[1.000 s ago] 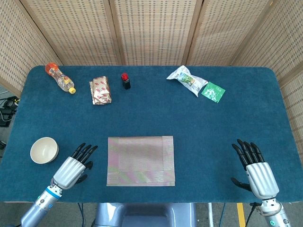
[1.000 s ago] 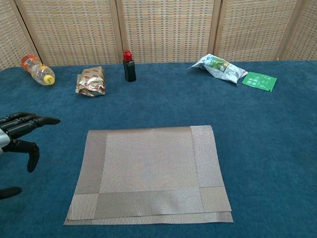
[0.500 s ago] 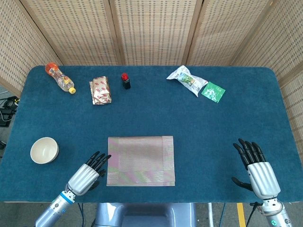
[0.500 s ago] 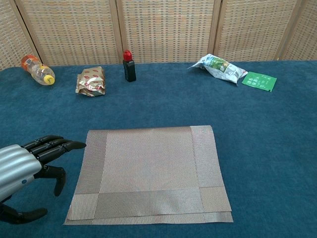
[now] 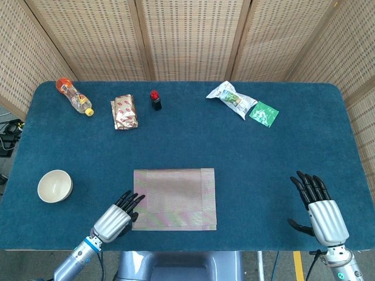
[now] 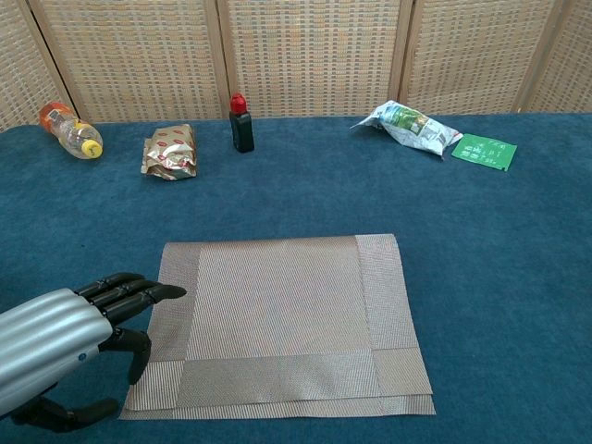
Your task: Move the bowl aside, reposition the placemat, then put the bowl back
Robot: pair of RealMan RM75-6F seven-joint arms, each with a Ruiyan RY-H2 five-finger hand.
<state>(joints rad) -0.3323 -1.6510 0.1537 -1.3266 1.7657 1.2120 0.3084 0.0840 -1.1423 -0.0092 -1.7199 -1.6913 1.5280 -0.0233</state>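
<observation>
Woven-cane screens back a table (image 5: 246, 158) covered in dark blue cloth.

Task items:
- bowl (image 5: 55, 186): pale, empty, upright, set near the table's left edge, well apart from the mat. Already moved aside, by its position.
- placemat (image 5: 174, 198): woven, grey-pink, lying flat near the front edge at centre. In the chest view its near edge (image 6: 277, 398) shows a doubled layer.

Hands:
- left hand (image 5: 114, 219): fingers extended and slightly apart, holding nothing, fingertips (image 6: 166, 292) at the mat's left border, over or just touching it; contact cannot be confirmed.
- right hand (image 5: 319, 213): fingers spread, empty, at the front right, well apart from the mat; head view only.

Other items, far side of table: plastic bottle (image 5: 74, 97), foil snack pack (image 5: 125, 111), small dark bottle with red cap (image 5: 155, 100), white snack bag (image 5: 231, 98), green sachet (image 5: 263, 113).

Step in hand, as judged: repositioning the placemat. Next move likely calls for the left hand to press or pinch the left border and slide or turn the mat without rucking the doubled edge. Bowl return not yet done.
</observation>
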